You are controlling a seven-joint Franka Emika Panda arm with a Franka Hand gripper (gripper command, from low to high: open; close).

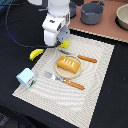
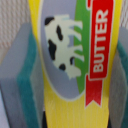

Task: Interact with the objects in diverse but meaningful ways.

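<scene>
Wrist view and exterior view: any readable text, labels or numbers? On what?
"BUTTER": white letters on a red ribbon, on the yellow box between the tool fingers, beside a cow picture.
Exterior view: small light-blue box, nothing readable at this size. No other text.

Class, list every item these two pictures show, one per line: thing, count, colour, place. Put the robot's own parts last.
Bread loaf: 1, golden-brown, on a round board mid-mat.
Board: 1, pale wood, under the loaf.
Banana: 1, yellow, at the mat's edge toward the exterior view's left.
Butter box: 1, yellow with red label and a cow picture, between the gripper fingers.
Small box: 1, teal and white, mat corner nearest the exterior view's left.
Fork: 1, wooden handle, in front of the board.
Knife: 1, wooden handle, behind the board.
Mat: 1, pale striped, on the black table.
Pots: 2, grey, on the brown surface behind.
Gripper: 1, white arm, above the mat's far edge.
</scene>
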